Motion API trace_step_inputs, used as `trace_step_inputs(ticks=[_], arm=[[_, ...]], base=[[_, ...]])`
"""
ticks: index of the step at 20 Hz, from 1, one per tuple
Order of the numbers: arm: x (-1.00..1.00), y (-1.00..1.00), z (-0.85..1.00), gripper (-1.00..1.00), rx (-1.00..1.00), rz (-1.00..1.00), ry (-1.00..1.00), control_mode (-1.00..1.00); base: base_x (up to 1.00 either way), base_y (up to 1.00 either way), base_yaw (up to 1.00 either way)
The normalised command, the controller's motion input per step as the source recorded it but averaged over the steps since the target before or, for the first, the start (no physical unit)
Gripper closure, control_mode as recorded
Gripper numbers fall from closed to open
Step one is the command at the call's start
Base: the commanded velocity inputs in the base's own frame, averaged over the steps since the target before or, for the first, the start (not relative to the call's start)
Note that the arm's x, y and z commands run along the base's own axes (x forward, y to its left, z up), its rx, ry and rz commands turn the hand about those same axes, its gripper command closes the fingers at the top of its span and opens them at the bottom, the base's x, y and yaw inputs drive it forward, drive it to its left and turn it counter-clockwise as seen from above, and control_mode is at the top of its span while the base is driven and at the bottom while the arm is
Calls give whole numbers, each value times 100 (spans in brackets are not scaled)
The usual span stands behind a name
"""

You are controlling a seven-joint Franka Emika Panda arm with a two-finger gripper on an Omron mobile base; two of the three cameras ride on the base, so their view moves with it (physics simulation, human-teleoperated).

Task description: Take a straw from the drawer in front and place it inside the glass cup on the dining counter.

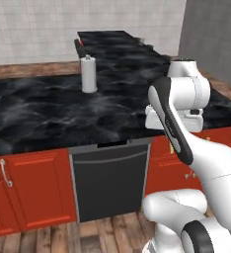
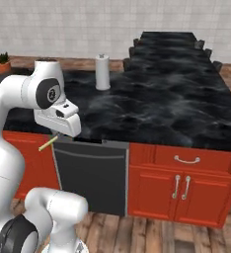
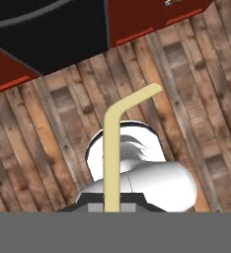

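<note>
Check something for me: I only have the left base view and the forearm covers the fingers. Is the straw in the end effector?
Observer: Yes. In the hand view the end effector is shut on the straw, which rises from between its tips.
Operator: Is the bent tip at the free end?
Observer: Yes. The hand view shows the short bend at the far end, seen against the wooden floor.
Operator: Where is the hand relative to the cabinets?
Observer: In the right base view it sits by the upper left corner of the dark dishwasher front, with the straw slanting down and left from it.
</note>
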Motion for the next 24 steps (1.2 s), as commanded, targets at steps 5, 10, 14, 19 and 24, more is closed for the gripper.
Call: trace_step_inputs(ticks=[5,10,14,19,24], arm=[[0,0,0,100,0,0,0,100],[0,0,0,100,0,0,0,100],[0,0,0,100,0,0,0,100],[0,0,0,100,0,0,0,100],[0,0,0,100,0,0,0,100]], base=[[2,-100,0],[11,-100,0],[19,-100,0],[29,-100,0],[44,-100,0]])
